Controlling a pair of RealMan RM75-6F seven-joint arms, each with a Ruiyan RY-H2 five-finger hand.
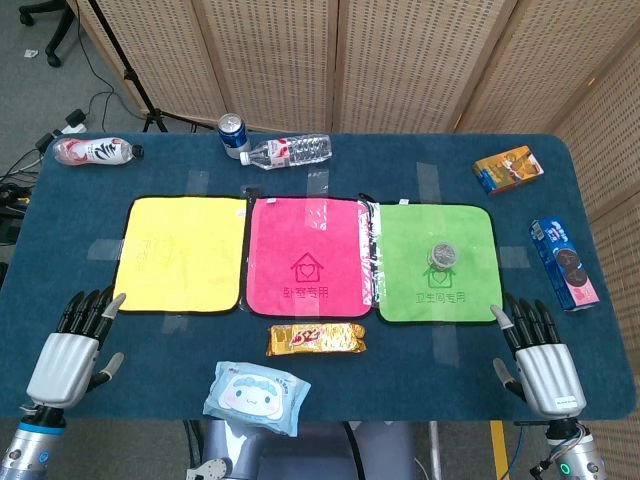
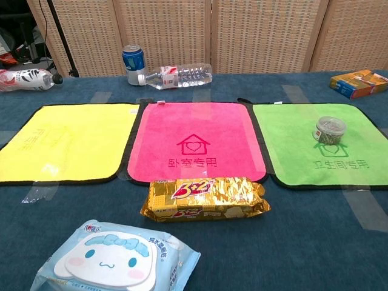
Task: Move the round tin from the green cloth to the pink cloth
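The round tin (image 1: 443, 253) sits upright on the green cloth (image 1: 400, 290), right on top of the printed house logo, a little right of the cloth's centre, and nobody has a hand on it. It's a small, low tin with a clear lid; the chest view (image 2: 330, 129) shows something metallic packed inside, too small to identify. The pink cloth (image 1: 305, 225) lies just beside the green one, nothing on it, with clear tape along the seam between them.

The risks from here, as I judge them: the tin is short, so the hand has to come down close to the cloth, and the fingers could snag the fabric and drag it. A glancing touch could tip the tin or skate it off toward the cookie box (image 1: 563, 263) at the right edge. A loose pinch could drop it on the taped seam.

The right hand (image 1: 537, 352) hovers above the near edge of the table, fingers extended and slightly apart, holding nothing, just off the green cloth's near right corner. The left hand (image 1: 75, 345) mirrors it by the yellow cloth (image 1: 185, 255), fingers spread, empty, well away from the tin
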